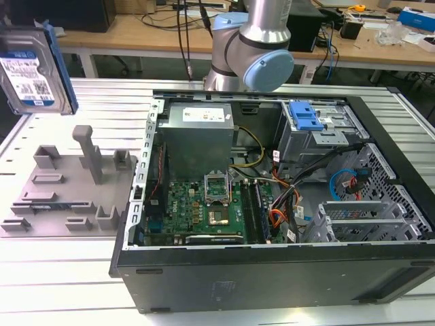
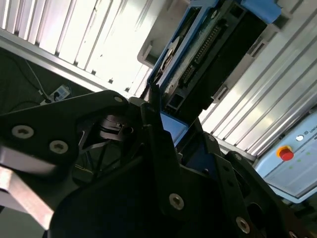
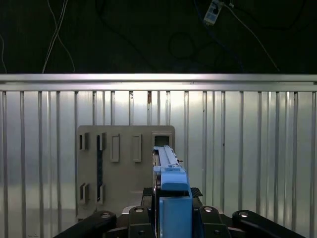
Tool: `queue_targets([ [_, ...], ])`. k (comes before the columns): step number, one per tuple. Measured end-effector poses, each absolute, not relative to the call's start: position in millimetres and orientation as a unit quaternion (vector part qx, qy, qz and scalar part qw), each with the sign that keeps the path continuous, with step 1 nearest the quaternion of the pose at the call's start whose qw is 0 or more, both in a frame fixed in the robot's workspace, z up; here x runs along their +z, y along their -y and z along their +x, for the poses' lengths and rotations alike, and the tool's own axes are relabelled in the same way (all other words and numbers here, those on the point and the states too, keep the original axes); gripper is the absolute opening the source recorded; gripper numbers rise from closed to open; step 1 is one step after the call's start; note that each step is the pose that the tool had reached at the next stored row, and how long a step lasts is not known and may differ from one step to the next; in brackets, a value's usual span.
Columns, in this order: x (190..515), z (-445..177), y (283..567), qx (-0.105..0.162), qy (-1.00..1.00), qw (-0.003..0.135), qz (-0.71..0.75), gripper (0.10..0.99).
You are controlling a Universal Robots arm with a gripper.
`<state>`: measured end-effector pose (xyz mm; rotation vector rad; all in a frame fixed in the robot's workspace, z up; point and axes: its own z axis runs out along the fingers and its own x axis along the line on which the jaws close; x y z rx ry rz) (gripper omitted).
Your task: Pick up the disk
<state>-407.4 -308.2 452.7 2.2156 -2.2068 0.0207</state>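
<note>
The disk (image 1: 34, 75) is a silver hard drive with a white-and-blue label and a blue side rail. It hangs upright in the air at the exterior view's far left, well above the grey tray (image 1: 61, 197). In the first wrist view I see the disk (image 3: 166, 158) edge-on, and my gripper (image 3: 172, 194) is shut on it, with black fingers on either side of the blue rail. In the second wrist view the disk (image 2: 208, 49) sticks out past my gripper (image 2: 171, 124), with one finger (image 2: 154, 111) pressed against its side.
An open computer case (image 1: 272, 204) with a blue drive-cage latch (image 1: 304, 115) stands at the exterior view's right of the tray. The tray (image 3: 124, 168) has an upright post (image 1: 88, 153). The slatted metal table ends at an edge (image 3: 158, 79). The arm's base (image 1: 248, 47) rises behind the case.
</note>
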Motion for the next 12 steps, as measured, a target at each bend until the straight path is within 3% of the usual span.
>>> queue_targets([
  [8, 492, -407, 308, 0.007, 0.706, 0.007, 0.708, 0.369],
  [12, 495, -407, 308, 0.007, 0.706, 0.007, 0.708, 0.369],
])
